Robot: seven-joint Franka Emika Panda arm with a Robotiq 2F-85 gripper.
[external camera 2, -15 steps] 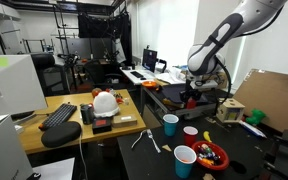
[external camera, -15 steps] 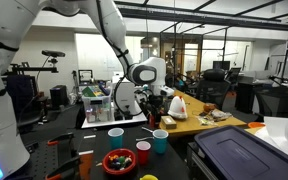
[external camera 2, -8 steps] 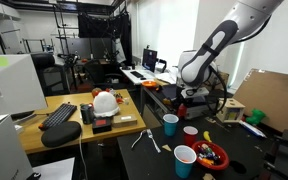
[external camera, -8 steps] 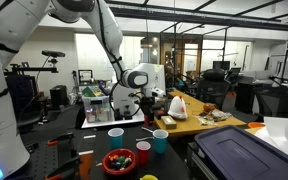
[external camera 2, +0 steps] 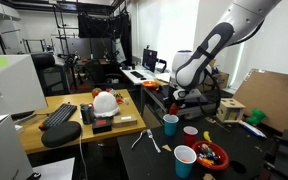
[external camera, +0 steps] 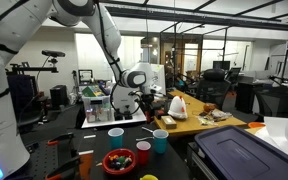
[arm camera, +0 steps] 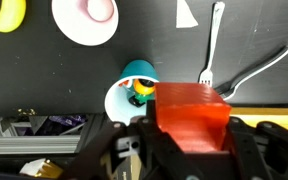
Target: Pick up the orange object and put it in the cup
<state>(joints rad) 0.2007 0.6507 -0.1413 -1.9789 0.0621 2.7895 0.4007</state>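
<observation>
In the wrist view my gripper (arm camera: 189, 135) is shut on the orange block (arm camera: 189, 110), which fills the space between the fingers. A teal cup (arm camera: 139, 70) stands on the black table just beside and below the block, with a small yellow and green toy inside. In both exterior views the gripper (external camera: 147, 103) (external camera 2: 179, 101) hangs above the teal cup (external camera: 160, 141) (external camera 2: 170, 124). The block is small but can be made out there.
A second teal cup (arm camera: 87, 15) (external camera: 116, 136), a red cup (external camera: 143, 152) (external camera 2: 191, 134) and a bowl of colourful items (external camera: 119, 161) (external camera 2: 210, 155) stand near the teal cup. Two forks (arm camera: 211, 45) and a yellow object (arm camera: 9, 14) lie on the table.
The arm has swung sideways and slightly down with the orange block, bringing the gripper closer above the teal cup. The cups have not moved.
</observation>
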